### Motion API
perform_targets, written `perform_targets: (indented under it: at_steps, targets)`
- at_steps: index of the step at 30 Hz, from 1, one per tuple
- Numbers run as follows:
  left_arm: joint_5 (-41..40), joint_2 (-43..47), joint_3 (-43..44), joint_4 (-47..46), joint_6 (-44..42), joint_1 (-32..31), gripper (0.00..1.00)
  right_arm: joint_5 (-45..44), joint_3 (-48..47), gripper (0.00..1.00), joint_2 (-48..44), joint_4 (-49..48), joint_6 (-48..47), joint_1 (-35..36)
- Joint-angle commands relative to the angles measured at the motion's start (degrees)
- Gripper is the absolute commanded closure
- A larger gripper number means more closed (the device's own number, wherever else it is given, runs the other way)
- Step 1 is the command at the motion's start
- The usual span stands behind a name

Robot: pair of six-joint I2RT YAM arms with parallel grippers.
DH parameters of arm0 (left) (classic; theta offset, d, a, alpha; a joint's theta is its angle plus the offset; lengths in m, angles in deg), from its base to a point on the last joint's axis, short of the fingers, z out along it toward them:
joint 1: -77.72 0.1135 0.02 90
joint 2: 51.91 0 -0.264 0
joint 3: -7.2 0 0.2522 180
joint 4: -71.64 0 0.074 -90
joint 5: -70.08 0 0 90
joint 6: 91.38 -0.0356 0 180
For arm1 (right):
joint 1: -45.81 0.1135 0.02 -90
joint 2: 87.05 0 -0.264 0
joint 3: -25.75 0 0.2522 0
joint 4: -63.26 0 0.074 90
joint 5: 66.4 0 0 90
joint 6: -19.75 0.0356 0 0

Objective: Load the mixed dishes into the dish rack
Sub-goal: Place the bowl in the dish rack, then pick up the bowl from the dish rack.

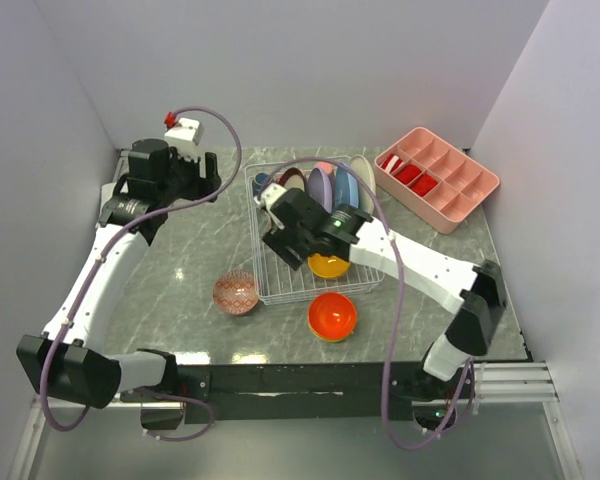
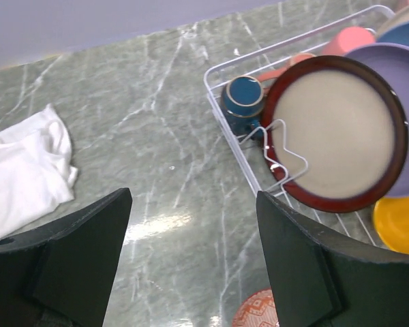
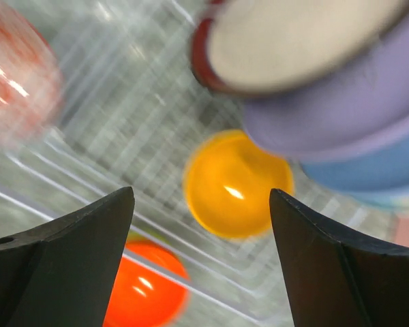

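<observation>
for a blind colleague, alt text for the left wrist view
A red-rimmed plate stands in the wire dish rack beside a navy cup. The open left claw hangs over the marble table, white cloth at left.

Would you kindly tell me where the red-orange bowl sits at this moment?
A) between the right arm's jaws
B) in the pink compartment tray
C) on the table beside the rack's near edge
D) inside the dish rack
C: the top view shows the red-orange bowl on the marble table just outside the dish rack's near edge, while the orange-yellow bowl lies inside it.
</observation>
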Motion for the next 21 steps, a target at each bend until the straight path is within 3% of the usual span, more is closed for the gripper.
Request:
perform_targets:
  at_steps: [1, 4, 7, 13, 21]
  targets:
    - [-2.19, -0.08, 5.76, 1.96, -2.44, 1.85, 0.19, 2.23, -8.79, 0.15, 6.51, 0.32, 10.36, 2.1]
    - [-1.22, 2.46, 4.81, 2.59, -2.18, 2.47, 0.19, -1.11, -12.31, 0.26, 11.43, 2.6, 15.1, 2.1]
    - [0.19, 8.95, -1.84, -1.7, -3.23, 2.47, 0.19, -0.15, -11.28, 0.38, 12.76, 4.88, 19.06, 2.02]
    - [0.0, 13.71, -6.62, -5.67, -1.83, 4.04, 0.19, -2.51, -3.8, 0.36, 11.7, 4.9, 19.78, 1.84]
    - [1.94, 13.81, -6.8, -4.97, 0.46, 5.46, 0.19, -7.43, -4.67, 0.37, 17.5, 3.05, 17.85, 0.26]
